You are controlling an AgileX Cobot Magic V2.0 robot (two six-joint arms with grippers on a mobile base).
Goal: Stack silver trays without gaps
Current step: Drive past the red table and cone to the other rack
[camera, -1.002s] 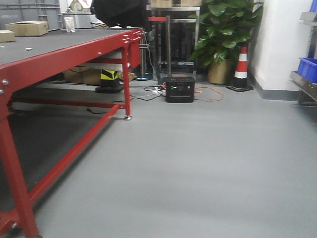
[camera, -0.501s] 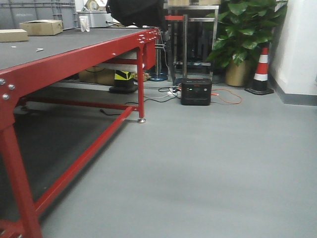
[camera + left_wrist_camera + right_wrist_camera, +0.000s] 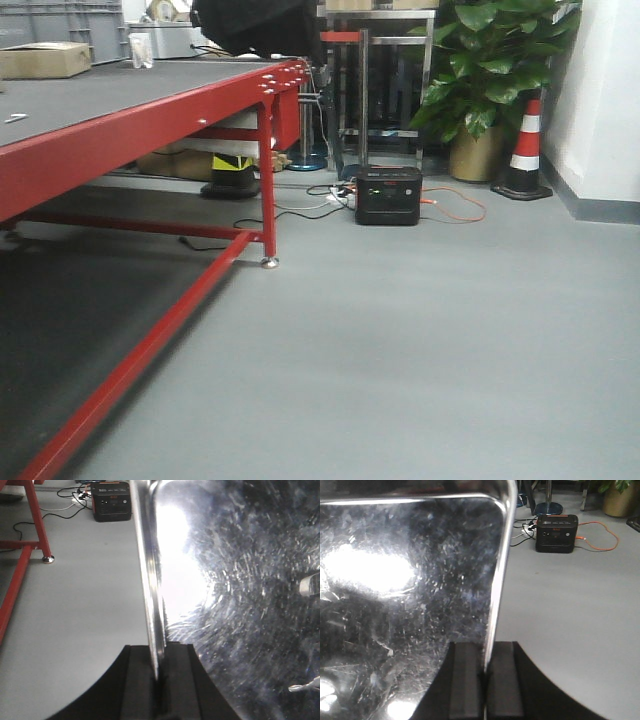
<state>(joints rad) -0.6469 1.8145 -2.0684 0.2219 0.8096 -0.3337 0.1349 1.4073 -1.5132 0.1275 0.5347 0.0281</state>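
Held over the grey floor is one silver tray (image 3: 240, 605), shiny and scratched, which fills the right of the left wrist view and the left of the right wrist view (image 3: 410, 580). My left gripper (image 3: 159, 652) is shut on the tray's left rim, which runs straight up from between its black pads. On the opposite rim my right gripper (image 3: 484, 650) is shut too, the thin edge pinched between its pads. Neither the tray nor the grippers show in the front view.
A long red-framed table (image 3: 150, 130) stands at the left, one leg (image 3: 267, 200) planted on the floor. Ahead lie a black power station (image 3: 388, 195) with cables, a potted plant (image 3: 490, 70), a traffic cone (image 3: 526, 150) and a metal rack (image 3: 385, 60).
The front view has swung left, then moved: the blue bins at the right edge are gone, and the table's near corner has left the frame.
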